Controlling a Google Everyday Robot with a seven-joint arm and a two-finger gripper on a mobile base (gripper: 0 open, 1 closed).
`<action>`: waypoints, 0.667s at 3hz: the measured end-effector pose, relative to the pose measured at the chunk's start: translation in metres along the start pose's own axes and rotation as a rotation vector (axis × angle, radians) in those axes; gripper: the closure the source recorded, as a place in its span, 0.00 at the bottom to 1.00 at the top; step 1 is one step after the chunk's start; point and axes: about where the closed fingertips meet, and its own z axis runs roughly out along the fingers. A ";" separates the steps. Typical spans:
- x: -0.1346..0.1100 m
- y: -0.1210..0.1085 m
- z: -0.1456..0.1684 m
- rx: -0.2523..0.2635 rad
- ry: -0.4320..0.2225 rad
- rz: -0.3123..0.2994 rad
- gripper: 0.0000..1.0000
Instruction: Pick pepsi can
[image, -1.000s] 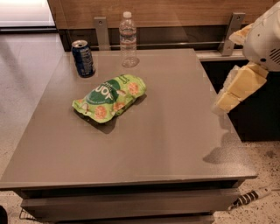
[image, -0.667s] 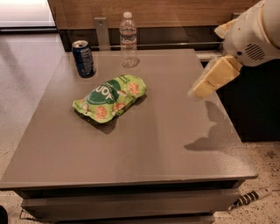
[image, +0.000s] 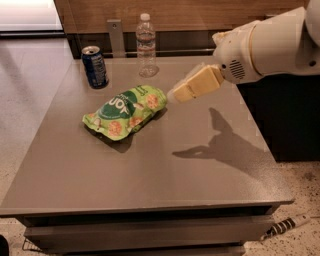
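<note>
- Currently the pepsi can stands upright near the far left corner of the worktop, silver top up, with nothing touching it.
- Along the far edge, to the right of the can and well apart from it, a clear water bottle stands upright with its cap on.
- A green snack bag lies flat left of the worktop's centre, its long side running diagonally toward the far right; it lies nearer the front than the can and clear of it.
- The gripper hangs in the air above the middle of the worktop, its cream tip pointing down and left, just beside the far right end of the snack bag and well apart from the can.
- Its jaws are spread wide; it holds nothing.
- The white arm reaches in from beyond the right edge, over the far right corner.
- A dark shadow of the arm and gripper falls on the right half of the worktop, toward the right edge.
- Behind the far edge, between can and bottle, a grey upright bracket rises.
</note>
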 end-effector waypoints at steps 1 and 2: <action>-0.019 0.010 0.026 0.024 -0.073 0.029 0.00; -0.019 0.010 0.026 0.024 -0.073 0.029 0.00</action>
